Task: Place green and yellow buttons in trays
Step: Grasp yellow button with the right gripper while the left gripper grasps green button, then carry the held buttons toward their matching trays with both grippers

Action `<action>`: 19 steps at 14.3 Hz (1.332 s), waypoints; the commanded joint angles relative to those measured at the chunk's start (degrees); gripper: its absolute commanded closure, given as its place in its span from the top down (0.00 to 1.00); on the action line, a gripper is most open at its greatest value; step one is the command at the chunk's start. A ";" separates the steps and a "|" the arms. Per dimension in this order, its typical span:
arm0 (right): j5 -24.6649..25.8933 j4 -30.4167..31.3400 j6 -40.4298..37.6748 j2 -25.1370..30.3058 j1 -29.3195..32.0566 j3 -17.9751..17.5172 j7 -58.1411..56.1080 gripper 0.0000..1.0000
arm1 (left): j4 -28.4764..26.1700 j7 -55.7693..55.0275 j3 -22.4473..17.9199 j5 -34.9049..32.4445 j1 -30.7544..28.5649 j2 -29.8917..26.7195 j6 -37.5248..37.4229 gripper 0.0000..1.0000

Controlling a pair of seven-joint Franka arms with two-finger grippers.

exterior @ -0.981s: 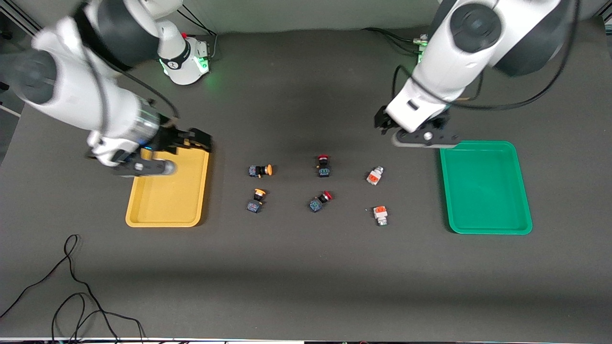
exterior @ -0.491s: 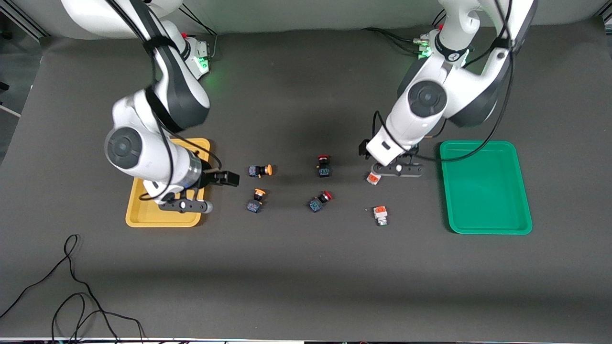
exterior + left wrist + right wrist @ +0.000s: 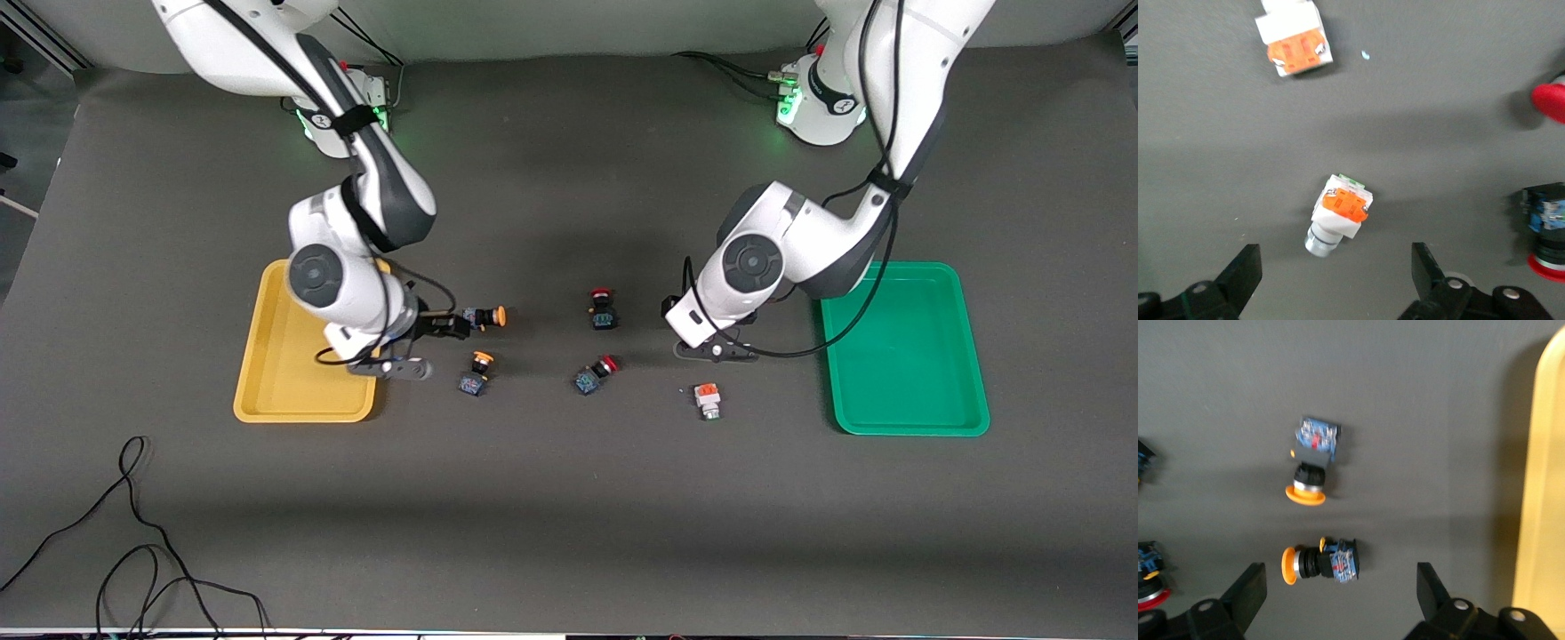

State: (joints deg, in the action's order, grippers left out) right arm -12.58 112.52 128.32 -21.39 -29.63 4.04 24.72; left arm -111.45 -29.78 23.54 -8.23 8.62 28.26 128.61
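- The left gripper (image 3: 1335, 283) is being held wide open over a white-bodied button (image 3: 1338, 217), nothing grasped; that button is lying near the green tray (image 3: 902, 409).
- The right gripper (image 3: 1341, 603) is being held wide open over a yellow-capped button (image 3: 1321, 563), beside the yellow tray (image 3: 280, 391).
- Both trays are being left unfilled.

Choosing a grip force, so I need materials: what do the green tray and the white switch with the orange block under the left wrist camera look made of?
Green tray: probably moulded plastic, smooth, slightly glossy, with rounded corners and even colour. White switch: apparently a matte white plastic body and an orange plastic block; its silvery round end may be metal or plated plastic.
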 commanded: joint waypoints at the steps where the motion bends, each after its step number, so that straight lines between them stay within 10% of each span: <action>1: -1.39 3.13 2.90 0.39 -2.10 0.45 3.57 1.00 | -0.87 0.25 -0.25 -2.75 1.05 1.71 2.60 1.00; 14: -7.27 6.92 9.14 -5.59 -5.69 0.62 35.93 1.00 | -1.48 7.99 -0.87 -3.19 1.22 5.84 9.29 0.97; 17: -9.21 6.83 11.68 -6.90 -7.28 0.71 35.93 0.96 | -2.45 7.81 -0.87 -3.19 0.96 5.41 9.03 0.50; 19: -9.21 6.75 14.84 -9.01 -7.37 0.62 35.49 0.51 | -2.45 7.46 -0.87 -3.19 0.78 5.23 8.59 0.28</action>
State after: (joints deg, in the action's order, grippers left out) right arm -20.42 119.32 139.85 -28.27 -36.26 4.18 59.67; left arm -112.65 -22.23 22.92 -10.77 9.35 34.56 136.80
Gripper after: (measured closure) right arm 0.040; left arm 0.419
